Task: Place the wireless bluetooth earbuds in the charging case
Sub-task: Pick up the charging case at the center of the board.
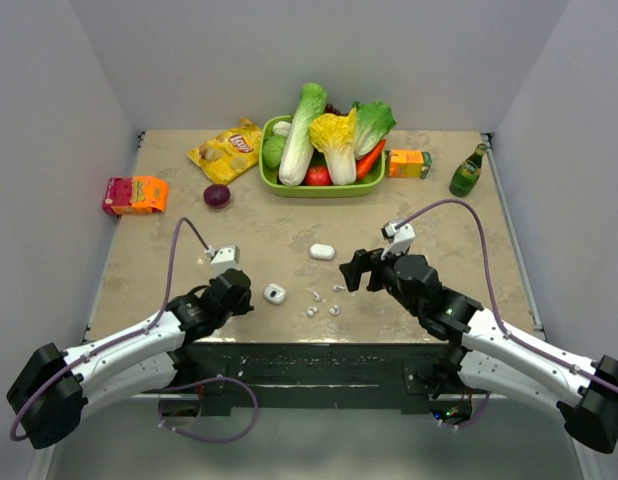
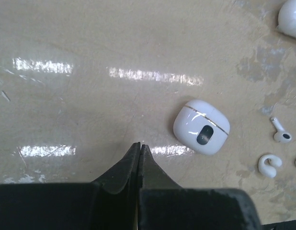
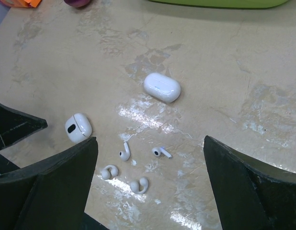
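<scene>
Several tiny white earbuds lie loose on the table near its front edge: two stemmed ones (image 3: 124, 152) (image 3: 161, 152) and two clip-shaped ones (image 3: 109, 171) (image 3: 140, 184); from above they show as a cluster (image 1: 324, 302). A small rounded white charging case (image 2: 201, 127), lid closed, lies left of them (image 1: 274, 293). A second, pill-shaped white case (image 3: 162, 87) lies closed behind them (image 1: 322, 252). My left gripper (image 2: 139, 145) is shut and empty, just left of the small case. My right gripper (image 3: 149, 139) is open and empty above the earbuds.
A green basket (image 1: 272, 181) of vegetables stands at the back centre. A yellow chip bag (image 1: 227, 150), a purple onion (image 1: 217, 195) and a red-orange box (image 1: 135, 194) are at the back left. A juice carton (image 1: 408, 163) and a green bottle (image 1: 468, 172) are at the back right.
</scene>
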Controlling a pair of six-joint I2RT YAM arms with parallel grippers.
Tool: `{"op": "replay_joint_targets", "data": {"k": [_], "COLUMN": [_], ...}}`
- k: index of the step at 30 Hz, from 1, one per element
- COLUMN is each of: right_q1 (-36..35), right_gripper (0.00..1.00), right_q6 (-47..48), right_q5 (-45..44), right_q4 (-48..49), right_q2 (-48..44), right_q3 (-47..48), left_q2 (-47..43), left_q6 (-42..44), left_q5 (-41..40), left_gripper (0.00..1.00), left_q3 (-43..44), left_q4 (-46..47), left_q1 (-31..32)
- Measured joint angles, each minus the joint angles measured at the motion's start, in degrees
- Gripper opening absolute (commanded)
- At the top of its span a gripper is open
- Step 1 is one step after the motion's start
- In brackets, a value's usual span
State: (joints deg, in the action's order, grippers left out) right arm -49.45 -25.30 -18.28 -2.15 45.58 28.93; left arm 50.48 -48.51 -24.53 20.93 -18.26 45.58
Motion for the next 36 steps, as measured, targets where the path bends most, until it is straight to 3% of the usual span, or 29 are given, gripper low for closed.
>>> {"op": "replay_joint_targets", "data": {"k": [15,36], "right_q1": [0.0,0.0], "right_gripper": [0.94,0.93], "right_q6": [0.0,-0.1], "right_q5": [-0.1,-0.2], "right_q4": [0.0,-1.1], "right_q2": [0.2,-0.8], "right_q3": [0.0,0.0], "left_q2": [7.8,16.9], "left_q6": [-3.5,-5.4], "left_q5": [4.2,3.6], "left_gripper": [0.00,0.00], "left_q3": [-3.7,-1.7], "left_q4": [10.5,20.2], "left_q1": [9.1,9.6]}}
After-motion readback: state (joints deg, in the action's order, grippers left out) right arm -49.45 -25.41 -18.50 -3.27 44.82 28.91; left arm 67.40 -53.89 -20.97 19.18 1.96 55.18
